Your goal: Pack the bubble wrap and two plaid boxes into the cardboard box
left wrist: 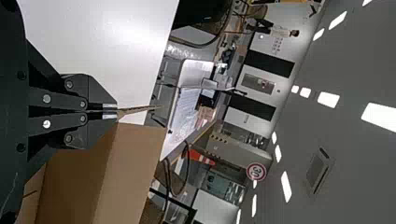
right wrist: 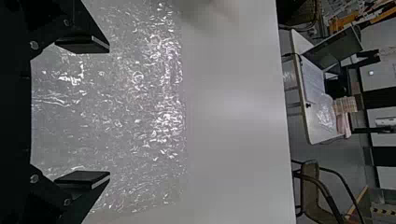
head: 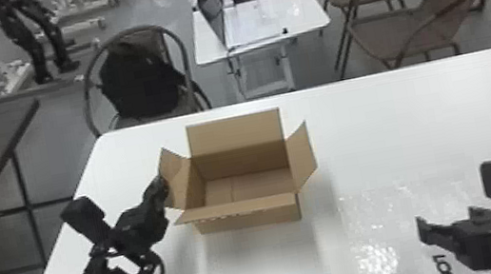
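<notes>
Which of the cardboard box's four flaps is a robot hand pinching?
The left flap, on the robot's own left: the left gripper is shut on its edge, while nothing grips the far flap, near flap or right flap.

the head view faces forward and down at the table [head: 403, 130] both sideways wrist views share, closer in.

Robotics lab, black robot legs [head: 29, 41], traffic cone [left wrist: 201, 157], road sign [left wrist: 256, 171]
</notes>
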Available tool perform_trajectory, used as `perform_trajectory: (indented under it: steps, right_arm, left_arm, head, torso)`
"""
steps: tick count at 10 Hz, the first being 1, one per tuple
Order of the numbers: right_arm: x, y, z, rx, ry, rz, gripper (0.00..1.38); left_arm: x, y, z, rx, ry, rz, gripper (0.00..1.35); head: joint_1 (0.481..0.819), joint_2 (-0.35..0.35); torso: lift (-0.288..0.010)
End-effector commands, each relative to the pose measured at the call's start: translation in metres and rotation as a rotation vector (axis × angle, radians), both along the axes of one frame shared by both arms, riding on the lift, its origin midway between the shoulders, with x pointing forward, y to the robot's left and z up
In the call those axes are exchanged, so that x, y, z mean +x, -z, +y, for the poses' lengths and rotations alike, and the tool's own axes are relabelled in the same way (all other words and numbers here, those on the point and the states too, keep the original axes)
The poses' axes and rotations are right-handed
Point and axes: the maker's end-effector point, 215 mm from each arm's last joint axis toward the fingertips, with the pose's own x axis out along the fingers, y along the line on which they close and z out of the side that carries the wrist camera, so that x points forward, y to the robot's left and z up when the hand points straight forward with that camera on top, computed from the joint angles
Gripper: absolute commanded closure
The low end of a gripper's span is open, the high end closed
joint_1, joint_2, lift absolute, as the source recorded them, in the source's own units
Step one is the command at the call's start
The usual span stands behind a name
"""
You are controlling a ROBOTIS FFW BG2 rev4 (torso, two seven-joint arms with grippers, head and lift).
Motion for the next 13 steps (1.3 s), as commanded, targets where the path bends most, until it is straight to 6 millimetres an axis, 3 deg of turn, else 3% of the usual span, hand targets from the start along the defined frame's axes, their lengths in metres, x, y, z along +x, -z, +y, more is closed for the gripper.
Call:
perform_trajectory:
  steps: [1,5,7,8,9,13]
  right_arm:
    - [0.001,0.010,0.007,0.019,-0.009,0.043,0.32]
    - [0.001,0.039,0.014,0.078,-0.012,0.114,0.33]
    - [0.002,0.034,0.014,0.099,-0.012,0.093,0.88]
    - [0.003,0.029,0.014,0.112,-0.006,0.073,0.92]
    - [0.002,0.027,0.014,0.128,0.000,0.068,1.06]
    - [0.006,0.008,0.022,0.197,0.008,0.031,1.20]
  left_arm:
    - [0.000,0.001,-0.001,-0.005,-0.001,-0.002,1.22]
    - [-0.001,0.002,-0.003,-0.005,0.001,-0.002,1.22]
    - [-0.002,0.003,-0.002,-0.008,-0.001,-0.001,1.22]
    - [-0.003,0.003,-0.001,-0.007,-0.003,-0.003,1.22]
    - [-0.003,0.003,-0.001,-0.009,-0.003,-0.004,1.22]
    - [-0.003,0.002,-0.001,-0.007,-0.005,-0.011,1.22]
  head:
    - [0.695,0.200]
    - [0.695,0.210]
    - [0.695,0.213]
    - [0.695,0.213]
    - [0.695,0.214]
    - [0.695,0.219]
  torso:
    - [-0.071]
    - [-0.071]
    - [-0.071]
    - [-0.071]
    - [-0.071]
    - [-0.071]
